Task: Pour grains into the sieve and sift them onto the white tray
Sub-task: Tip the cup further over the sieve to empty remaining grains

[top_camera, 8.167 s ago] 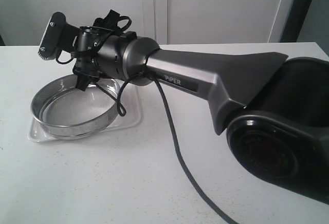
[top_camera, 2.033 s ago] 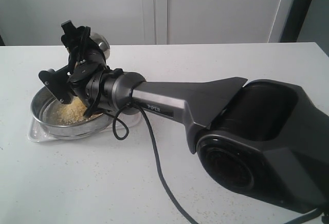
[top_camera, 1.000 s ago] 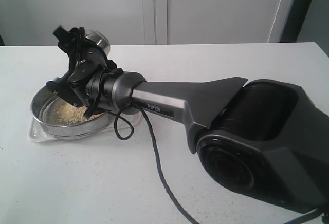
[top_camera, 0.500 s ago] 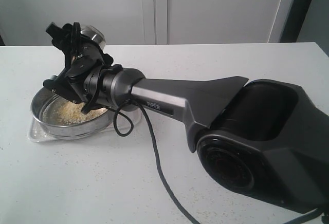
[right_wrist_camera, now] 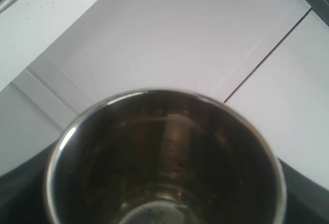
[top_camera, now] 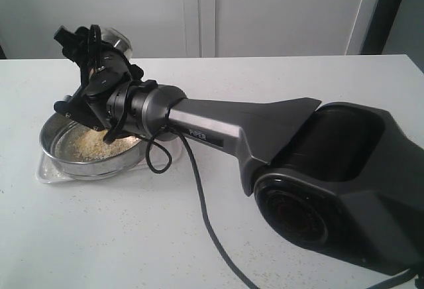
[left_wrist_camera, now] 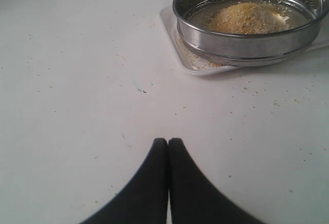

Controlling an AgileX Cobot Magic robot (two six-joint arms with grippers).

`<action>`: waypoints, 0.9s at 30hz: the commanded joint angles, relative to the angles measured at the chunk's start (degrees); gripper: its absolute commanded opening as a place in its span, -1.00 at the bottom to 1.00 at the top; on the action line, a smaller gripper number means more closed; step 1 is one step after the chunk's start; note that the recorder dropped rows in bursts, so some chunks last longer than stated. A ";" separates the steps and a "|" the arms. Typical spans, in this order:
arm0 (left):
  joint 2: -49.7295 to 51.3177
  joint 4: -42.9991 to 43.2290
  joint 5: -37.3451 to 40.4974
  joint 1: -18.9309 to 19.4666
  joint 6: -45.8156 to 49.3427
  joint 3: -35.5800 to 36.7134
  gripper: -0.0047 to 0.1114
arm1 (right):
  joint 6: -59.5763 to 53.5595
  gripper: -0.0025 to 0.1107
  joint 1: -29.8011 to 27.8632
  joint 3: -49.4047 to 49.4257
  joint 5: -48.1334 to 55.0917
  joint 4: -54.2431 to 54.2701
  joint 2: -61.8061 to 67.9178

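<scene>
The sieve [top_camera: 79, 155] rests on the white tray [top_camera: 45, 172] at the table's left. A low pile of yellow-orange grains [top_camera: 93, 144] lies on its mesh. My right gripper [top_camera: 99, 45] reaches across and is shut on a small steel cup [top_camera: 118, 38], held tilted above the sieve's far rim. In the right wrist view the cup [right_wrist_camera: 164, 157] looks empty inside. In the left wrist view my left gripper [left_wrist_camera: 168, 142] is shut on nothing, low over bare table. The sieve [left_wrist_camera: 247, 39], grains [left_wrist_camera: 247, 17] and tray [left_wrist_camera: 177, 54] lie well ahead of it.
Stray grains are scattered on the white table [left_wrist_camera: 77, 80] around the tray. The right arm's grey link [top_camera: 238, 126] and its cable [top_camera: 205, 216] stretch over the table's middle. A white cabinet wall [top_camera: 265, 10] stands behind the table.
The sieve was empty 8 s ago and now holds grains. Over the last two seconds the right wrist has rolled back and carried the cup up and leftward. The grain pile looks about the same.
</scene>
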 commanded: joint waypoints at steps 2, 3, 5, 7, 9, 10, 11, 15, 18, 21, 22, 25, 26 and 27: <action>-0.20 -0.40 -0.06 0.09 -0.02 0.26 -0.92 | -1.36 -0.96 0.09 -0.39 0.33 -0.88 -1.23; -0.20 -0.40 -0.06 0.09 -0.02 0.26 -0.92 | -1.36 -0.96 0.09 -0.29 -0.21 -0.88 -0.91; -0.20 -0.40 -0.06 0.09 -0.02 0.26 -0.92 | -1.74 -0.96 0.09 -0.17 -0.76 0.09 -0.28; -0.20 -0.40 -0.06 0.09 -0.02 0.26 -0.92 | -3.56 -0.96 0.09 -0.17 -0.38 -0.39 -0.12; -0.20 -0.40 -0.06 0.09 -0.02 0.26 -0.92 | -4.04 -0.96 0.09 -0.29 0.07 -0.88 -0.12; -0.20 -0.40 -0.06 0.09 -0.02 0.26 -0.92 | -4.04 -0.96 0.09 -0.39 0.19 -0.88 -0.24; -0.20 -0.40 -0.06 0.09 -0.02 0.26 -0.92 | -3.38 -0.96 0.09 -0.39 0.08 -0.88 -0.37; -0.20 -0.40 -0.06 0.09 -0.02 0.26 -0.92 | -2.86 -0.96 -0.01 -0.28 -0.02 1.41 -0.11; -0.20 -0.40 -0.06 0.09 -0.02 0.26 -0.92 | -4.52 -0.96 -0.01 -0.28 0.97 0.17 -0.17; -0.20 -0.40 -0.06 0.09 -0.02 0.26 -0.92 | -1.87 -0.96 0.10 -0.39 0.79 0.96 -0.50; -0.20 -0.40 -0.06 0.09 -0.02 0.26 -0.92 | -1.18 -0.96 0.10 -0.29 -0.34 2.76 -0.50; -0.20 -0.40 -0.06 0.09 -0.02 0.26 -0.92 | -2.93 -0.96 0.10 -0.19 -1.09 2.37 -0.50; -0.20 -0.40 -0.06 0.09 -0.02 0.26 -0.92 | -3.08 -0.96 0.20 -0.19 -0.89 0.68 -0.50; -0.20 -0.40 -0.06 0.09 -0.02 0.26 -0.92 | -2.49 -0.96 0.32 -0.31 -0.54 -0.88 -0.54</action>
